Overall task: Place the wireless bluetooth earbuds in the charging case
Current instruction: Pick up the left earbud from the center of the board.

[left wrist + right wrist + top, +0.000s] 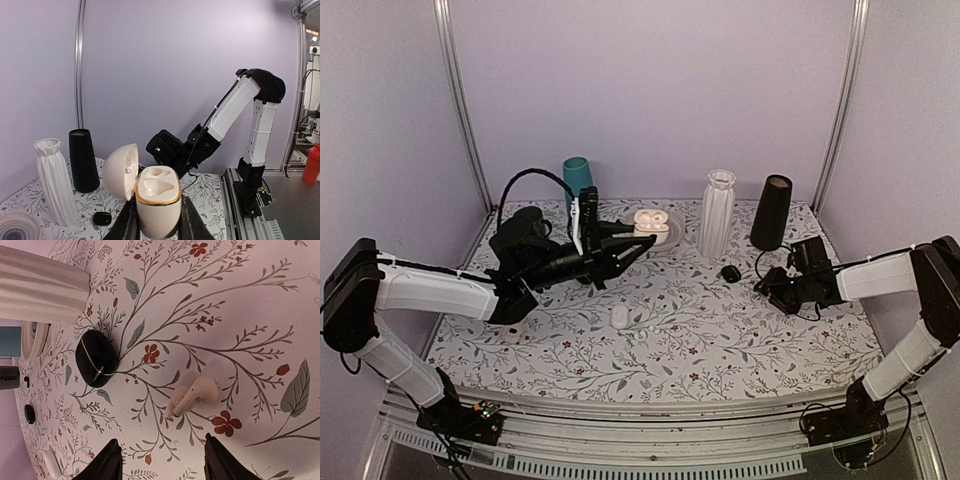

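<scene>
1. Top view: the left end effector (642, 243) holds the white charging case (652, 224) with its lid open, raised over the back of the counter (720, 340) near the ribbed vase (717, 212). The right end effector (767, 287) sits low at the right, just beside a closed black case (730, 272). The earbud it faces is too small to pick out from here.

2. Left wrist view: the left end effector (158, 227) is pinched on the lower body of the charging case (157, 192). The case stands upright, its lid swung open to one side, and both wells look empty. For a good insertion, this arm should hold the case level and steady, mouth up.

3. Right wrist view: the right end effector (161, 440) is spread with nothing between its fingers. The white earbud (192, 394) lies on its side on the counter just ahead of them, off-centre toward one finger and well apart from the black case (96, 361). The step in hand seems to be the pick:
   - Centre the fingers across the earbud before lowering.
   - Close gently on the bulb rather than the stem, since a small, smooth earbud may squirt out.
</scene>
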Controlling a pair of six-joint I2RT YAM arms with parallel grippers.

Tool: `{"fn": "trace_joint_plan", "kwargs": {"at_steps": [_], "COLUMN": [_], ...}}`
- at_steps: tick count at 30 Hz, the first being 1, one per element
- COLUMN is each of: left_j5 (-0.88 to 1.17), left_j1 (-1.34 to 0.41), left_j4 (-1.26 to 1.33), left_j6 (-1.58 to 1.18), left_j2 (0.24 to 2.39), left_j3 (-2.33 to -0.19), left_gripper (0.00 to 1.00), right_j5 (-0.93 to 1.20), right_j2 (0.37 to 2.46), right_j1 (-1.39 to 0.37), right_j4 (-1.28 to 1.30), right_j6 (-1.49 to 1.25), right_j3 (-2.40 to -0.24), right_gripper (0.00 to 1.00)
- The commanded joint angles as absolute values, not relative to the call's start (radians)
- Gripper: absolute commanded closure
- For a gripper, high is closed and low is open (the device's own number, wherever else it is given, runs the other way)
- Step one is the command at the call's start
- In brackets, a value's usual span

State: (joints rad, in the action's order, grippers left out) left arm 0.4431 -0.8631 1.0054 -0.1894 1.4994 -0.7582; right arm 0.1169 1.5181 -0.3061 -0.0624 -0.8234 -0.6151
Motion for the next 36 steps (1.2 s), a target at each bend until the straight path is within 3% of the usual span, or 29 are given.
{"fn": "trace_joint_plan", "kwargs": {"at_steps": [1, 19, 36], "left_j5": [0.471, 0.491, 0.495], "left_j1": [-0.837, -0.795, -0.784], "left_j4": [1.037, 0.977, 0.966], "left_j6": [-0.212, -0.204, -0.211], "left_j2": [1.498, 1.482, 1.51], "left_j3": [-0.73, -0.749, -0.792], "left_gripper": [1.0, 1.0, 1.0], "right_j5": [0.14, 0.158, 0.094], "right_j2": [1.57, 1.688, 1.661], "right_j1": [-0.294, -0.267, -0.261], "right_j4": [-0.096, -0.109, 0.033], "right_j6": [-0.834, -0.802, -0.674], "right_j3": [-0.669, -0.772, -0.84], "right_gripper": [0.45, 0.45, 0.46]}}
